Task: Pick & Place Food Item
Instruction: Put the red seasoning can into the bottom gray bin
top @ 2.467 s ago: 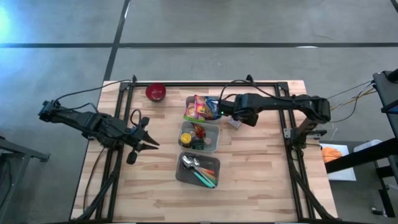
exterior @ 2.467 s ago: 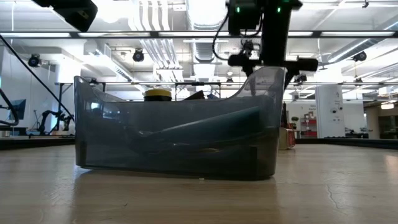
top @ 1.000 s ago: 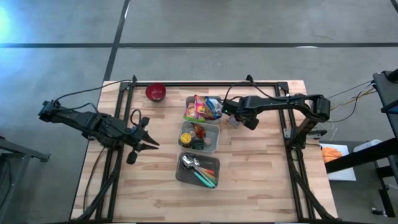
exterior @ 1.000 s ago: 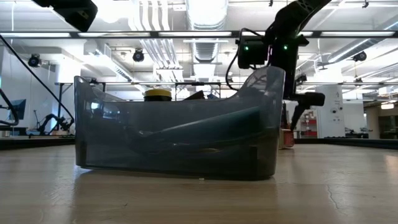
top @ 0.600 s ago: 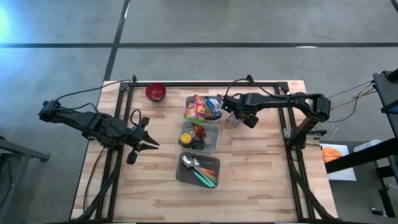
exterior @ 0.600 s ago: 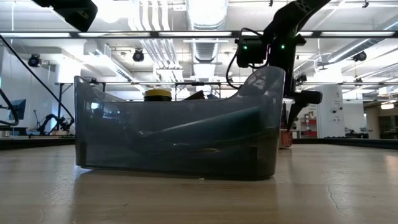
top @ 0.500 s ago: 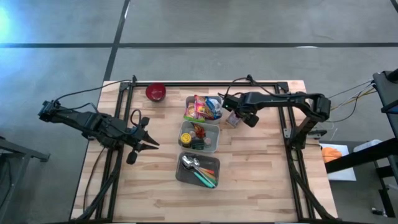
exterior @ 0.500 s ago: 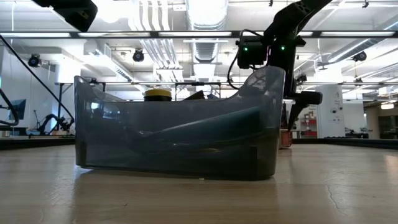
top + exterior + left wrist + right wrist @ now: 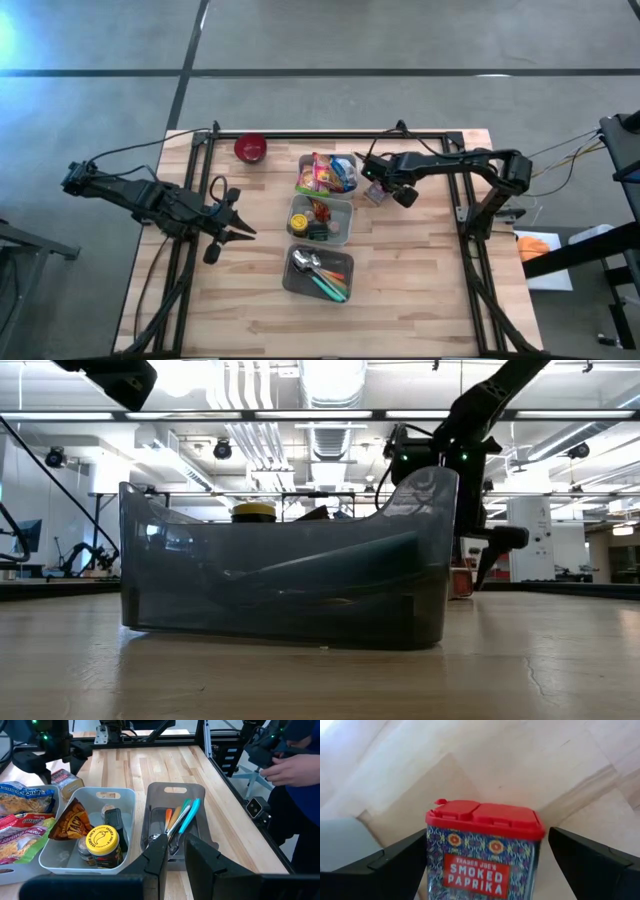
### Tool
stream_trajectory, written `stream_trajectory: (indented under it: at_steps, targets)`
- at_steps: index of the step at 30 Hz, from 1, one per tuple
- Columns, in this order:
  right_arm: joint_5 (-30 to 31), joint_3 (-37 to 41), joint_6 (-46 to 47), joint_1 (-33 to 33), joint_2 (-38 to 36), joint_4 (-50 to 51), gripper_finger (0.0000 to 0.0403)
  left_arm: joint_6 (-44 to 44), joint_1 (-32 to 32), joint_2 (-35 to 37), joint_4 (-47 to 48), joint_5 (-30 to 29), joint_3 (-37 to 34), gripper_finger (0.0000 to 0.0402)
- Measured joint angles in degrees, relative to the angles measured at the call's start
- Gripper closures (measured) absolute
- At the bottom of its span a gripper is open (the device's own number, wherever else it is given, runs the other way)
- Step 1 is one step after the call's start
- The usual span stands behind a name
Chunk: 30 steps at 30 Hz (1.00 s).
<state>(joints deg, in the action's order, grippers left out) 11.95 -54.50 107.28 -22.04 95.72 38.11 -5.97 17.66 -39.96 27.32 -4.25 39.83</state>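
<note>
Beside the snack tray [image 9: 343, 160] at the table's [image 9: 420, 280] far side, the right gripper [image 9: 368, 180] hung with fingers spread wide around the paprika tin [image 9: 485, 850], not clamping it. Off left, the left gripper [image 9: 243, 232] waited, nearly closed, holding nothing.

Right gripper [image 9: 368, 180] over a small tin [image 9: 373, 194] beside the snack tray [image 9: 326, 173]; left gripper [image 9: 240, 226] parked left of the middle bin [image 9: 320, 218].

Overhead looks straight down; the low camera faces the grey bin [image 9: 285, 570] closely.
</note>
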Motion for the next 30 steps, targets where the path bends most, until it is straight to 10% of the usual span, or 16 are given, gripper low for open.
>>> stream_trajectory:
  at_steps: [15,24,30]
  targets:
    - [-4.7,0.6,-1.4,0.0,0.0,-0.1,0.0016,0.0,0.0,0.0,0.0,0.0,0.0,0.0335]
    - [-7.8,0.6,-5.1,0.0,0.0,0.0,0.0126,0.0,0.0,0.0,0.0,0.0,0.0,0.0335]
    - [-11.1,0.1,-14.5,0.0,-0.1,0.1,0.0126,0.0,0.0,0.0,0.0,0.0,0.0,0.0335]
